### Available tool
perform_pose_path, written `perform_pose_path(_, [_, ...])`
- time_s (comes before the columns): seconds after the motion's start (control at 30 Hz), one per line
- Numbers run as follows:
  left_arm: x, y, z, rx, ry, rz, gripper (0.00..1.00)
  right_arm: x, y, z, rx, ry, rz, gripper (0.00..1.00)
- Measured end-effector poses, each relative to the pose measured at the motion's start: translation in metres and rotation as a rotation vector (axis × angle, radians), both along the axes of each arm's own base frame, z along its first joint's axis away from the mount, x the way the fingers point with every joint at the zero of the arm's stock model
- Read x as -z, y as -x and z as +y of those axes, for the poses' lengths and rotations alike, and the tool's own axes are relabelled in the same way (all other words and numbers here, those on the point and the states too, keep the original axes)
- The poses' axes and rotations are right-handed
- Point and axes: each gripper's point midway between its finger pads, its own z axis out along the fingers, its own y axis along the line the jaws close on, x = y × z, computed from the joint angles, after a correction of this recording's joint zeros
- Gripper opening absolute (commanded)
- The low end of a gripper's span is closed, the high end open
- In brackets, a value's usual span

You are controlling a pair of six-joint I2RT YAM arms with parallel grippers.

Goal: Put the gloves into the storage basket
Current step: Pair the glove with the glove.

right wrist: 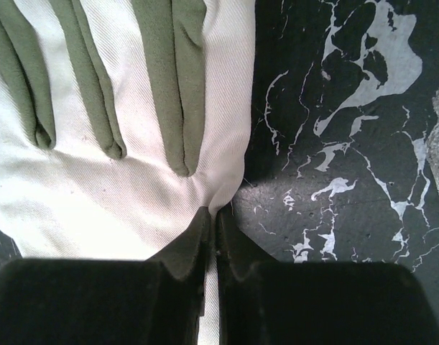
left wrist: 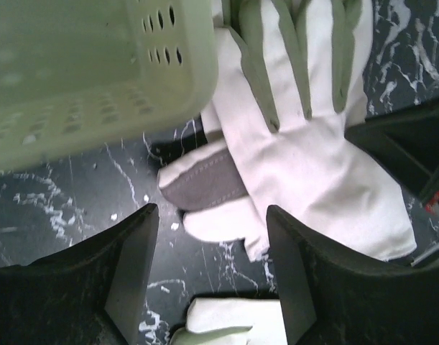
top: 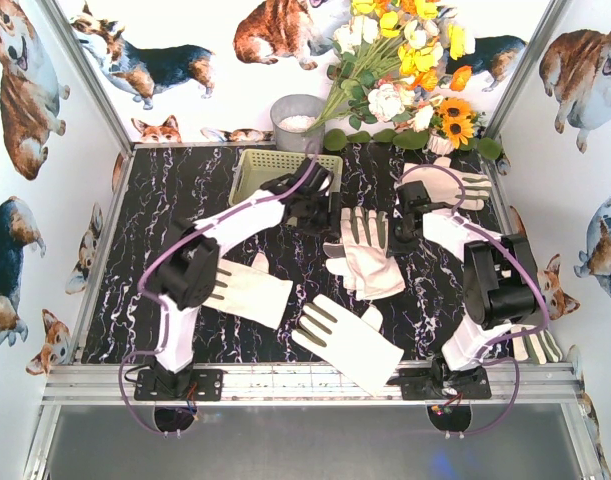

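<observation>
- Cream-and-grey gloves [top: 365,255]: none shows inside the basket [top: 253,168], though the left arm hides part of its floor. Task judged barely begun, with every glove still to go in.
- Basket: at the far edge of the table [top: 165,210], left of middle, mouth up.
- Centre pile: overlapped gloves mid-table, just beside the basket's near-right corner.
- Left glove [top: 250,290]: toward the left edge, beside the left arm.
- Near glove [top: 345,342]: at the near edge, middle.
- Far glove [top: 453,185]: near the far-right corner.
- Right glove [top: 537,346]: at the right edge, partly under the right arm.
- Left gripper [left wrist: 212,215]: jaws wide, nothing between them, above a thumb of the centre pile, close to the basket wall.
- Right gripper [right wrist: 212,215]: fingers pressed together at a glove's edge, judged the centre pile's right side. Cannot tell whether fabric is pinched.
- Room: both grippers crowd one pile, a likely clash. The basket wall limits the left gripper's leftward travel, and open room lies along the left edge.
</observation>
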Motion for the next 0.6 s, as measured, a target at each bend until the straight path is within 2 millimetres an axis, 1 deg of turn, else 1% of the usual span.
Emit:
perform_pose_path(0.1, [-0.010, 0.012, 0.011, -0.017, 0.039, -0.013, 0.57, -0.004, 0.000, 0.000, 0.001, -0.002, -0.010, 0.00])
perform_pose_path(0.17, [-0.008, 0.020, 0.015, -0.020, 0.077, 0.000, 0.55, -0.006, -0.001, 0.000, 0.001, -0.003, -0.016, 0.00])
perform_pose_path(0.27, [0.006, 0.025, 0.014, -0.011, 0.125, 0.046, 0.50, -0.008, -0.001, 0.000, 0.002, -0.005, -0.021, 0.00])
perform_pose_path(0.37, [0.024, 0.034, 0.013, 0.000, 0.151, 0.099, 0.43, -0.009, 0.000, 0.000, 0.005, -0.006, -0.021, 0.00])
perform_pose_path(0.5, [0.039, 0.043, 0.011, 0.005, 0.177, 0.145, 0.33, -0.010, 0.000, 0.000, 0.007, -0.008, -0.021, 0.00])
perform_pose_path(0.6, [0.047, 0.043, 0.008, 0.006, 0.189, 0.158, 0.30, -0.010, 0.000, 0.001, 0.008, -0.009, -0.022, 0.00])
